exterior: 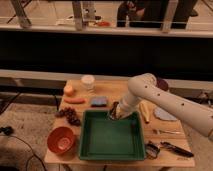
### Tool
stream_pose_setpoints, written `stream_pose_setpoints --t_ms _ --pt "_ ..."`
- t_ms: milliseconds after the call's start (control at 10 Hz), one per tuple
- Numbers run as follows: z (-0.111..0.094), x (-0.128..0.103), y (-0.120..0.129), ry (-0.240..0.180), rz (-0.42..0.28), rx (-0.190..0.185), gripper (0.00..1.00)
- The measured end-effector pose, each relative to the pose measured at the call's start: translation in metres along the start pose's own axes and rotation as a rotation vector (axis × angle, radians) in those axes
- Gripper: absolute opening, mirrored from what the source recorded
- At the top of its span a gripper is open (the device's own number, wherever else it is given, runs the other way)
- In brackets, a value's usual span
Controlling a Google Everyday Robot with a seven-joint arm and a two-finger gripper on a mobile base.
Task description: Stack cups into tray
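Note:
A white cup (88, 81) stands upright at the back of the wooden table (112, 89), left of middle. The green tray (111, 140) sits at the front middle of the table. It looks empty. My gripper (114, 113) hangs at the tray's far rim, just inside its back edge. It is to the right of and nearer than the cup, well apart from it. The white arm (165, 102) reaches in from the right.
An orange bowl (63, 140) is left of the tray, with grapes (70, 116), a carrot (75, 100) and an orange fruit (68, 90) behind it. A blue sponge (99, 101) lies just behind the tray. A banana (145, 111), grey plate (164, 114) and utensils (169, 147) are on the right.

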Motion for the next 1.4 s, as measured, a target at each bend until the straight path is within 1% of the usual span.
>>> stream_pose_setpoints --t_ms 600,800,1100,1400 --pt "0.007 -0.018 0.013 -0.023 0.017 0.010 0.00" --pt "0.009 -0.029 0.019 -0.026 0.027 0.016 0.00" --pt "0.013 -0.035 0.021 -0.032 0.032 0.022 0.00" --pt "0.017 -0.048 0.027 -0.035 0.042 0.029 0.00"
